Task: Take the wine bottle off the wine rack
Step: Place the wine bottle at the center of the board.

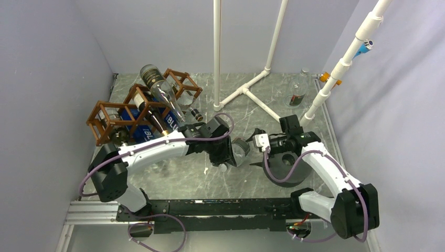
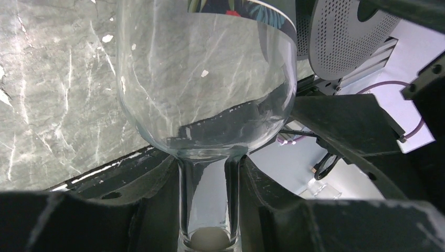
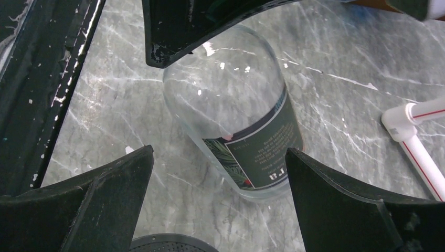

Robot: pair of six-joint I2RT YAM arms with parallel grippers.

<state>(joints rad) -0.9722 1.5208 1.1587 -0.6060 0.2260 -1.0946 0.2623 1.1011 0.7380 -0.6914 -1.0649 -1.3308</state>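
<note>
Left pincer (image 2: 209, 202): closed on the neck of the clear glass wine bottle with a dark green label (image 2: 204, 79), held over the grey marbled bench (image 1: 178, 181) and clear of the brown wooden open-frame wine rack (image 1: 97, 111). Removal was judged done, with handover to the right pincer and set-down left. Right pincer (image 3: 219, 153): open, fingers either side of the bottle's base, both arms bent inward to mid-bench.

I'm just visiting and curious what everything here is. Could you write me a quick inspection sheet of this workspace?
Surface: grey marbled table, flecked white.
Job's things: wooden rack back left, bottles in it, one a blue-labelled bottle; clear bottle off the rack, between the arms.
Clutter: second clear bottle back right; black round disc.
Claws: left claw shut on the clear bottle's neck; right claw open at its base.
Cables: purple cables along both arms.
Surroundings: white pipes; plain grey walls.
</note>
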